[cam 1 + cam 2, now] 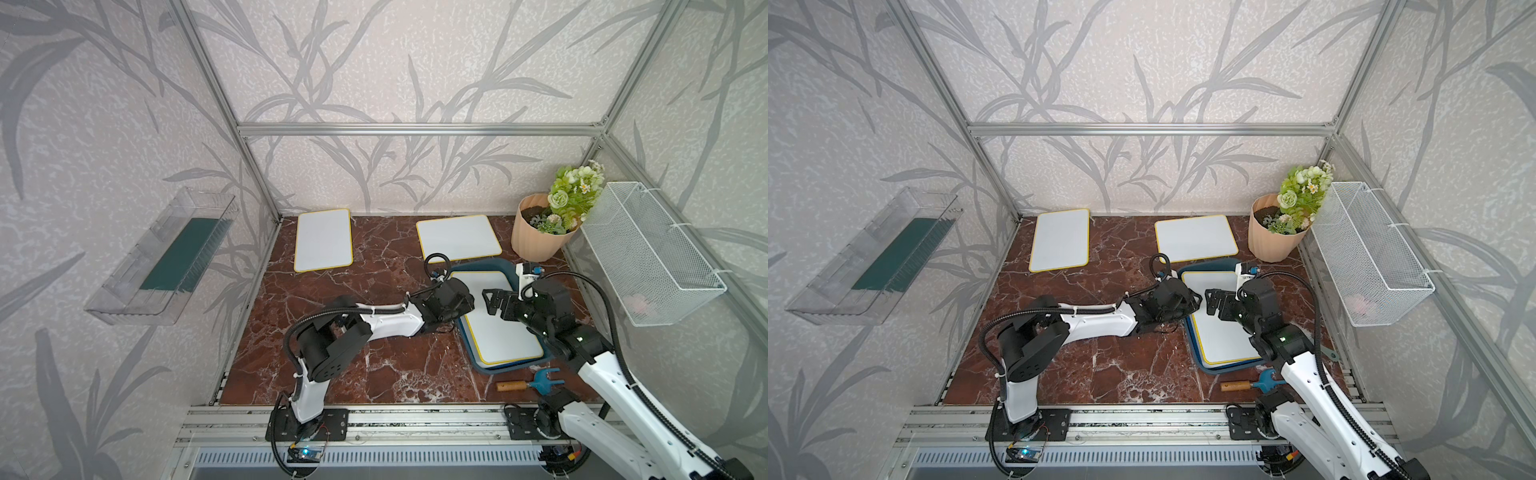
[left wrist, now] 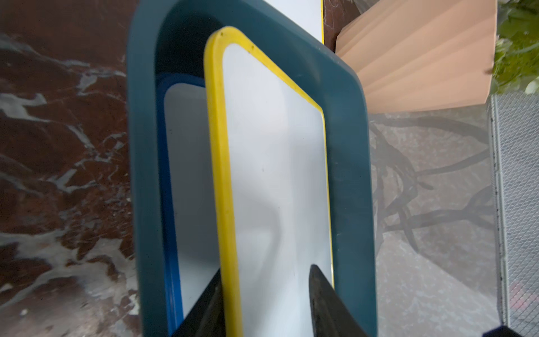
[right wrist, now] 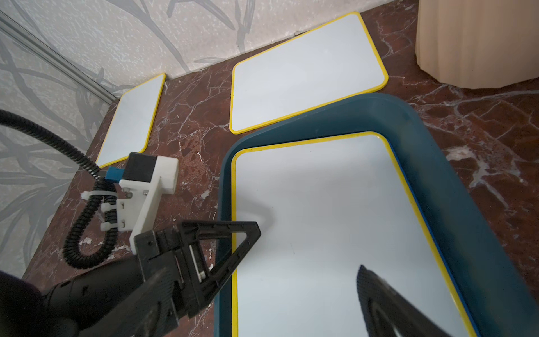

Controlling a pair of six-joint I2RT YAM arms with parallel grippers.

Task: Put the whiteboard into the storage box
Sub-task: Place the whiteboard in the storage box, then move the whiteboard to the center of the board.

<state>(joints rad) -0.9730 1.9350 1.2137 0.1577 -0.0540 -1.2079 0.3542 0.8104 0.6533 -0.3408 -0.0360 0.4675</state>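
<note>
The storage box (image 3: pixel 437 175) is a low, dark teal plastic tray with round corners. It sits on the red-brown marble table (image 1: pixel 353 332), over on the right side. A flat white yellow-rimmed whiteboard (image 3: pixel 320 218) lies inside the box. Under it is another flat white board, the blue-rimmed whiteboard (image 2: pixel 189 175). In the left wrist view the top board looks to lean a little, and the blue one peeks out below it.

The left gripper (image 2: pixel 265 270) is at the side of the box nearest the left arm. Its two black fingers (image 2: pixel 204 315) are partly apart. One is down beside the yellow rim and the other is up over the white face, so the board's edge is between them. There is a gap, and the fingers do not squeeze the board.

The right gripper (image 1: pixel 496 302) hangs just above the middle of the same board. Its fingers are spread wide and hold nothing.

Near the back wall lie two more white boards with yellow rims. They are the back-left whiteboard (image 1: pixel 324 239) and the back-right whiteboard (image 1: pixel 459 237), which is just behind the box. A peach ribbed flower pot (image 1: pixel 536 232) with green flowers stands in the back right corner. A little garden fork (image 1: pixel 528 384) with a wooden handle and a blue head lies just in front of the box.
</note>
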